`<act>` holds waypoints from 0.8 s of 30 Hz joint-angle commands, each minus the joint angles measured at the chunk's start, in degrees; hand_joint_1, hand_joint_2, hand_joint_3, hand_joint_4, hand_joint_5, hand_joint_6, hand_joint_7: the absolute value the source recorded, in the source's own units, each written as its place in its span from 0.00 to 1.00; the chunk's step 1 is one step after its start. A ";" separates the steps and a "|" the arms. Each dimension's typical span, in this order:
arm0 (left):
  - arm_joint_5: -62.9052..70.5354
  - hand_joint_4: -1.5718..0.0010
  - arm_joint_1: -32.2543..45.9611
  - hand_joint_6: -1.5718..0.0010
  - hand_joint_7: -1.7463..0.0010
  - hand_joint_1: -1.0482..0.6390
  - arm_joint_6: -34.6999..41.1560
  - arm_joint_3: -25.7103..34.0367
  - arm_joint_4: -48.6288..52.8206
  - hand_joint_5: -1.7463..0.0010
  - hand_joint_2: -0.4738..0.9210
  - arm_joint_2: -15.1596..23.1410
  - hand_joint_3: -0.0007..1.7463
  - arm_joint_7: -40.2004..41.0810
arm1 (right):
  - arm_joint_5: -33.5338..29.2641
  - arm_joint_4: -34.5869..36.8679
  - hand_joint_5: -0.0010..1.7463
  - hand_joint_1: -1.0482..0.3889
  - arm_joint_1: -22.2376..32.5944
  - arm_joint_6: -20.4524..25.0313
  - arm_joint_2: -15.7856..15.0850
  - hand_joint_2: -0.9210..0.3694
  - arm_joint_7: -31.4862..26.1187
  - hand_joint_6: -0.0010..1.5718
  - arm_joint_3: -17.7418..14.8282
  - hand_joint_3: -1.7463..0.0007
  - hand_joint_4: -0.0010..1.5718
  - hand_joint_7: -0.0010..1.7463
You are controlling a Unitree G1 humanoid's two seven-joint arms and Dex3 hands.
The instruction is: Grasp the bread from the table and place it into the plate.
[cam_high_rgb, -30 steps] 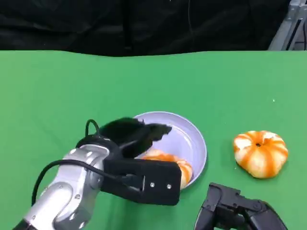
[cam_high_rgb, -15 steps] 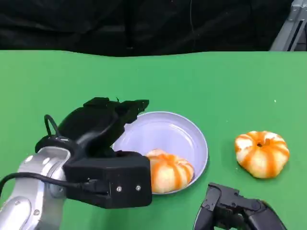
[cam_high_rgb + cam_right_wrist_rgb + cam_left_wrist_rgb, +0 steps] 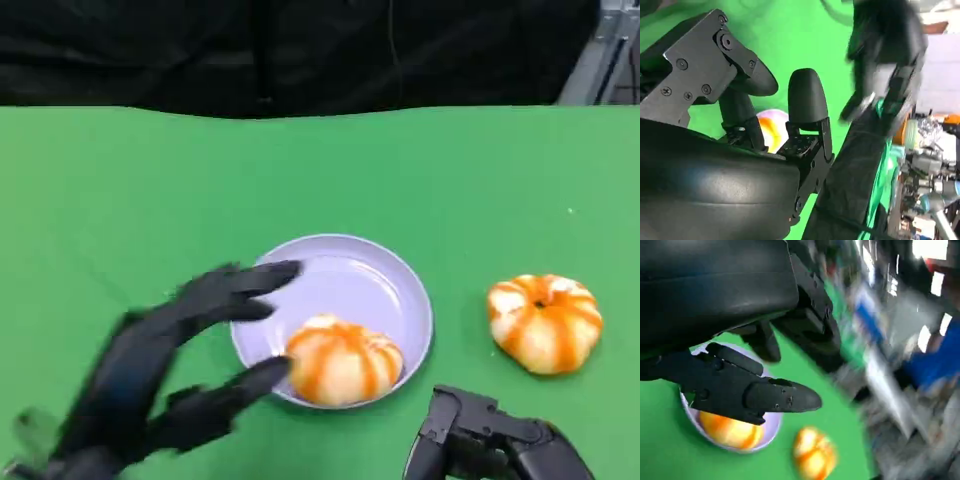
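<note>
Now empty and spread: left hand (image 3: pixel 165 375), blurred, fingers apart, holding nothing. Just beyond its fingertips, 1 bread (image 3: pixel 343 361) resting inside the plate (image 3: pixel 405 280), at the near rim. Off past the plate, well apart from that hand, a 2nd bread (image 3: pixel 544 321) on the green table (image 3: pixel 120 190). Nearest that one, right hand (image 3: pixel 495 447), seemingly empty, fingers apart.

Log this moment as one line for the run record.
left robot hand: open, beside plate | right robot hand: idle | striped orange bread: in round lavender plate | second striped orange bread: on green table
</note>
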 commanded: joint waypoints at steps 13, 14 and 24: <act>-7.81 0.46 13.36 0.50 0.10 0.64 -14.70 2.11 4.78 0.01 0.60 -3.63 0.86 3.13 | 2.72 0.67 0.95 0.68 -0.29 -0.87 -0.76 0.46 1.40 0.45 -2.38 0.23 0.46 0.83; -8.88 0.45 13.51 0.50 0.09 0.63 -13.98 2.02 5.52 0.01 0.60 -3.92 0.85 3.03 | 3.18 0.90 0.95 0.69 -0.37 -1.13 -0.89 0.46 1.64 0.45 -2.86 0.23 0.46 0.83; -8.48 0.43 13.48 0.49 0.08 0.58 -14.87 0.43 7.79 0.02 0.61 -4.43 0.80 2.98 | 5.47 1.64 0.95 0.70 -0.37 -1.92 -1.66 0.45 3.47 0.44 -5.67 0.23 0.44 0.84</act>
